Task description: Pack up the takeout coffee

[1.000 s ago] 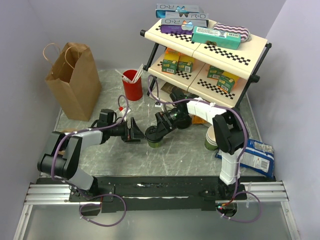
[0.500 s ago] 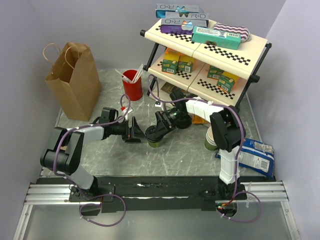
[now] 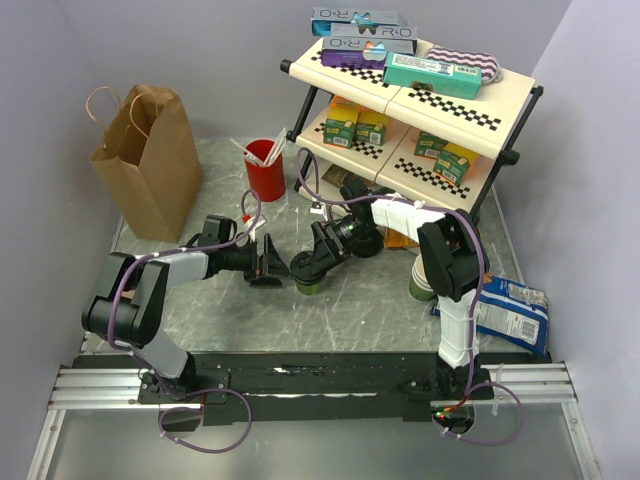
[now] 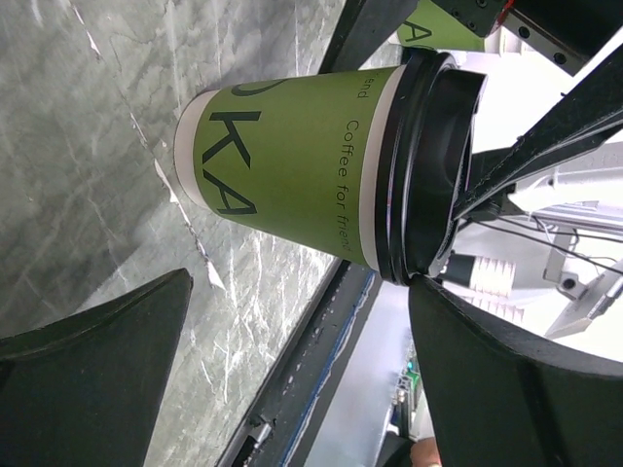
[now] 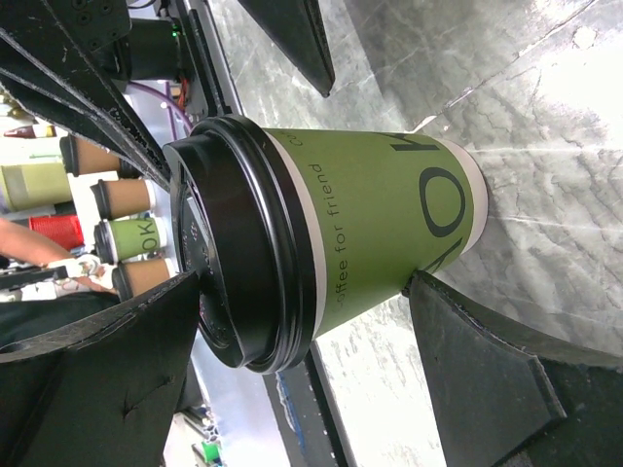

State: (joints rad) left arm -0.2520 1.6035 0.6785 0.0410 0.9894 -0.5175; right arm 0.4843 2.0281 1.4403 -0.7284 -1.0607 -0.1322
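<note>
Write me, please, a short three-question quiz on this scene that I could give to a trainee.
1. True or false: the takeout coffee lies on its side on the table.
2. What colour is its lid? A white, B black, C red.
3. Which of the left gripper and the right gripper stands open?
Key: 1 false, it stands upright; 2 B; 3 both.
</note>
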